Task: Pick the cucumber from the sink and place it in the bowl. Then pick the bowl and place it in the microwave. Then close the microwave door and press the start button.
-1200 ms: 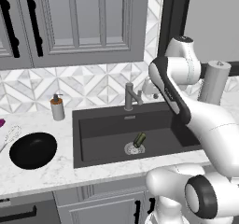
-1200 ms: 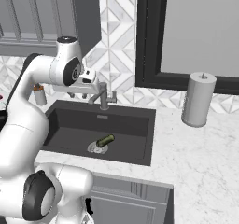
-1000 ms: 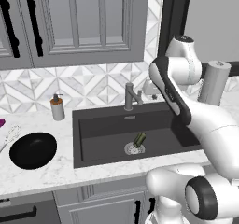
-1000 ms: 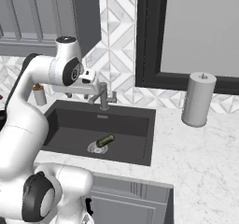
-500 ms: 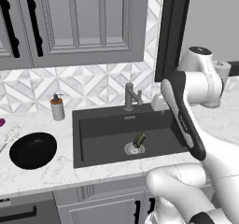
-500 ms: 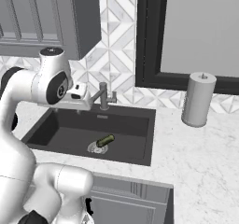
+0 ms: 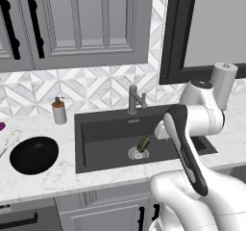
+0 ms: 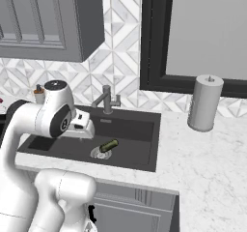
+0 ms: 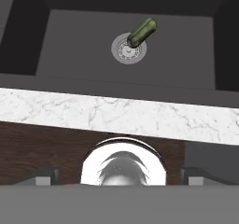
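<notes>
A cucumber (image 9: 142,31) lies across the drain (image 9: 128,50) of the sink (image 7: 103,131); the bowl (image 7: 33,154) sits on the counter left of it. End effector's state cannot be told.

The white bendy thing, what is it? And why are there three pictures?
It is a robot arm in a pretend kitchen. Two cameras ride behind it, one on its left and one on its right. The third sits on its hand and looks down into the sink. A green cucumber lies by the drain there. A black bowl waits on the counter, left of the sink. The arm holds nothing yet. I cannot tell whether its end effector is open.
</notes>
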Controlling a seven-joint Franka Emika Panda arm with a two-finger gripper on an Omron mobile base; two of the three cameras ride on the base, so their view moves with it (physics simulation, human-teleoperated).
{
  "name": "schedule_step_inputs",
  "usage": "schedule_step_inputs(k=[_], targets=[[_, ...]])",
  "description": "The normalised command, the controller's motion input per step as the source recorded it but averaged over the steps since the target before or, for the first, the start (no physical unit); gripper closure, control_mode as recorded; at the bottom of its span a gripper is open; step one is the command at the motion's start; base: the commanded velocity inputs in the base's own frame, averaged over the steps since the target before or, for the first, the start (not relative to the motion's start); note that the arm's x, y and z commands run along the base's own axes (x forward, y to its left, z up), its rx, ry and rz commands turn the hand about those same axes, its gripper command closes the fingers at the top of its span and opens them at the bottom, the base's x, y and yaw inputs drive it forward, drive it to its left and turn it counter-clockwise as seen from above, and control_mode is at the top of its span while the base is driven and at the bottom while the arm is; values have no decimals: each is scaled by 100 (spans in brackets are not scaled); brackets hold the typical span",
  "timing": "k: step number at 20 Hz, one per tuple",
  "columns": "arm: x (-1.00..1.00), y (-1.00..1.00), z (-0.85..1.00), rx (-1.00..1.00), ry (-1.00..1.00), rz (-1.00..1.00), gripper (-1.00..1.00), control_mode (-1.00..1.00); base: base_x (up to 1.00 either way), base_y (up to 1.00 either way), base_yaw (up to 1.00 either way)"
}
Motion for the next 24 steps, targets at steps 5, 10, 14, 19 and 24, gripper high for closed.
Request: schedule_step_inputs(k=[5, 10, 14, 19, 24], targets=[[52, 0, -48, 0, 7, 0, -100, -100, 0, 0, 0], [57, -15, -29, 6, 3, -1, -100, -100, 0, 0, 0], [56, 0, -24, 1, 0, -9, -100, -100, 0, 0, 0], [44, 10, -30, -2, -1, -22, -100, -100, 0, 0, 0], [38, 9, -41, -5, 0, -19, -100, -100, 0, 0, 0]])
